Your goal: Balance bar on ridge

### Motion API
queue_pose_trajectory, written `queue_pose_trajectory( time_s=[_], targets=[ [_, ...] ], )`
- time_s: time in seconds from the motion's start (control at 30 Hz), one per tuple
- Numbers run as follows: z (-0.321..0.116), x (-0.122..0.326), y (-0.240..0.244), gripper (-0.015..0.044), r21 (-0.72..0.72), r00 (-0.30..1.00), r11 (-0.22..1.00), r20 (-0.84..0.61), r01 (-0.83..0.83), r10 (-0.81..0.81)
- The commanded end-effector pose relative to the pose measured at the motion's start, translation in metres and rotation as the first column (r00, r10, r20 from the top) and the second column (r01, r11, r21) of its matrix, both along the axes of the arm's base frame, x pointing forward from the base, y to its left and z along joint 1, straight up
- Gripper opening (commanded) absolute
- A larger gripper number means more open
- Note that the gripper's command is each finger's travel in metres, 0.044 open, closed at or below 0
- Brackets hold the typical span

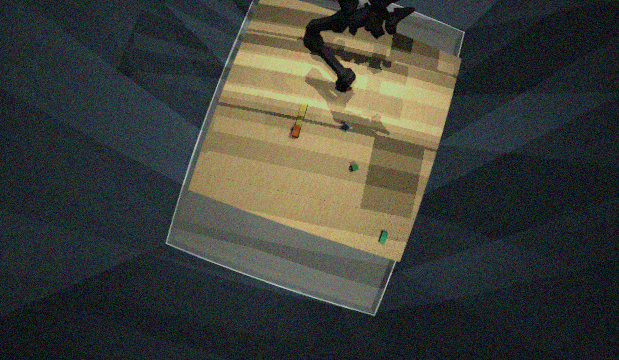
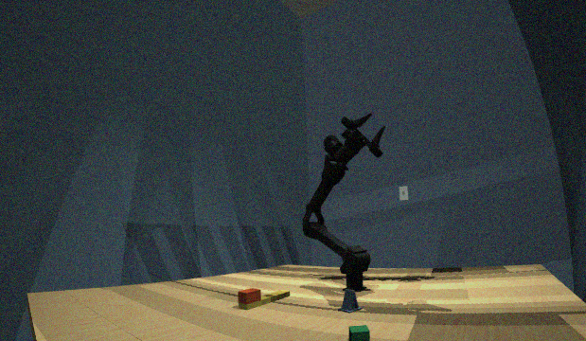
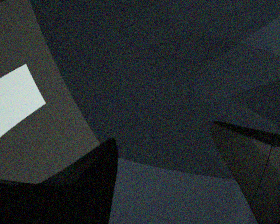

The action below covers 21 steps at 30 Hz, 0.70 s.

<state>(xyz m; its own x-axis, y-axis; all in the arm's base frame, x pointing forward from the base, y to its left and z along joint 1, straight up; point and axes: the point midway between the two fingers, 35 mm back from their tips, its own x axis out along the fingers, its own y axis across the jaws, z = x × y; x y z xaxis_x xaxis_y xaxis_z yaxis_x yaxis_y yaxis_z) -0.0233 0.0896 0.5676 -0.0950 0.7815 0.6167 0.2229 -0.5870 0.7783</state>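
The hand (image 2: 365, 130) is hanging high, part open and empty; the bar (image 2: 264, 298), rigid and red-weighted, probably wants gripping off-centre.

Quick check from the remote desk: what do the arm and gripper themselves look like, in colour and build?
The arm is uniformly black, made of slim rounded links on a thicker cylindrical base. The gripper has two dark, tapered, pointed fingers. No cables, markings or labels can be made out.
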Motion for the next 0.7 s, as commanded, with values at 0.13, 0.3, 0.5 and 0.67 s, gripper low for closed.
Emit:
queue_pose_trajectory(
  time_s=[0.13,0.3,0.5,0.67],
  targets=[
    [-0.009,0.028,0.033,0.0315,-0.109,0.990,0.988,-0.078,0.105,-0.114],
    [-0.018,0.053,0.053,0.0315,-0.168,0.970,0.969,-0.129,0.184,-0.206],
    [-0.032,0.081,0.072,0.0315,-0.262,0.936,0.933,-0.185,0.246,-0.299],
    [-0.046,0.108,0.084,0.0315,-0.343,0.893,0.892,-0.232,0.295,-0.385]
  ],
)
